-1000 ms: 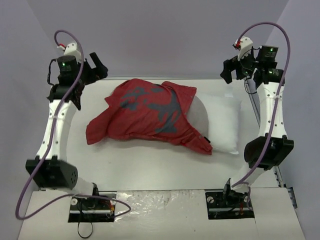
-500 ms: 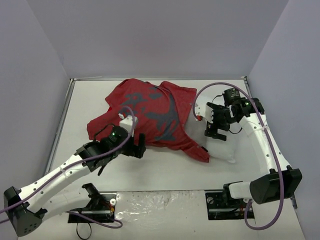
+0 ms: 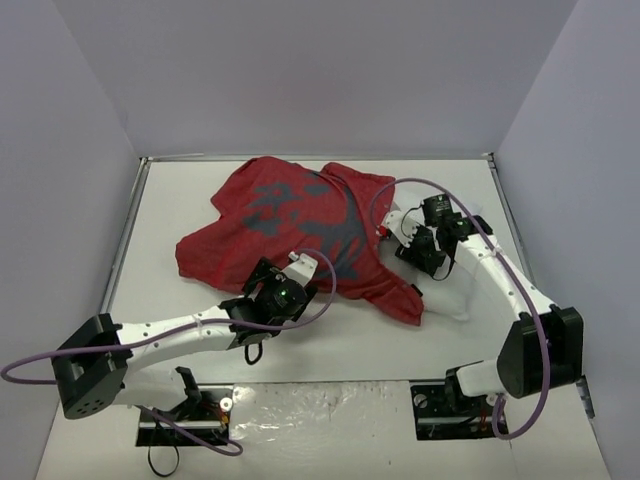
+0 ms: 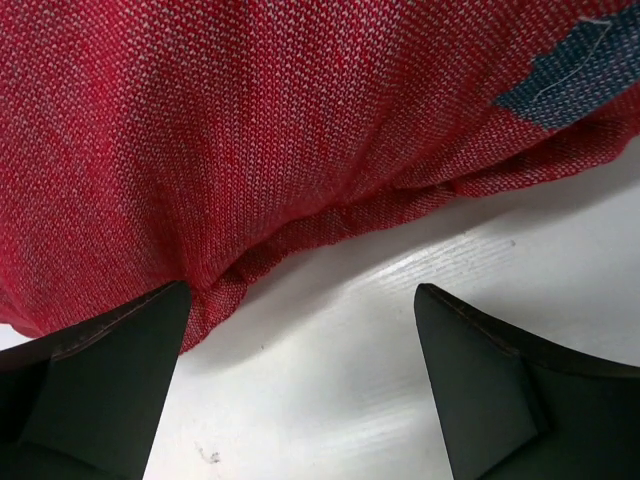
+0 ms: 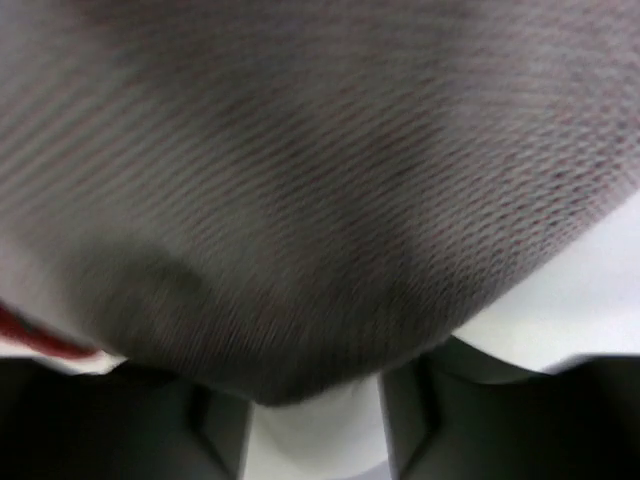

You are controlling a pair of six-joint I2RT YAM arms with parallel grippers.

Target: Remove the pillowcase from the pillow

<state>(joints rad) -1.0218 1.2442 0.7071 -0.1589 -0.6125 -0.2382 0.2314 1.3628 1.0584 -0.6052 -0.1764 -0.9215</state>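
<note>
Both pincers at the pillowcase, neither gripping it

The left pincer (image 4: 300, 295) is open, its 2 fingers straddling the folded hem of the pillowcase (image 4: 300, 120) at its 6 o'clock edge, low over the table (image 4: 400, 390). The right pincer (image 5: 315, 425) also stands apart, nosed into the pillowcase mouth at 3 o'clock, where the pillow (image 3: 448, 298) pokes out. The red knit looks light, limp and stretchy, likely to bunch rather than slide. The hem or the 9 o'clock end seems the best hold, with the soft, bulky pillow pinned at 3 o'clock.
</note>
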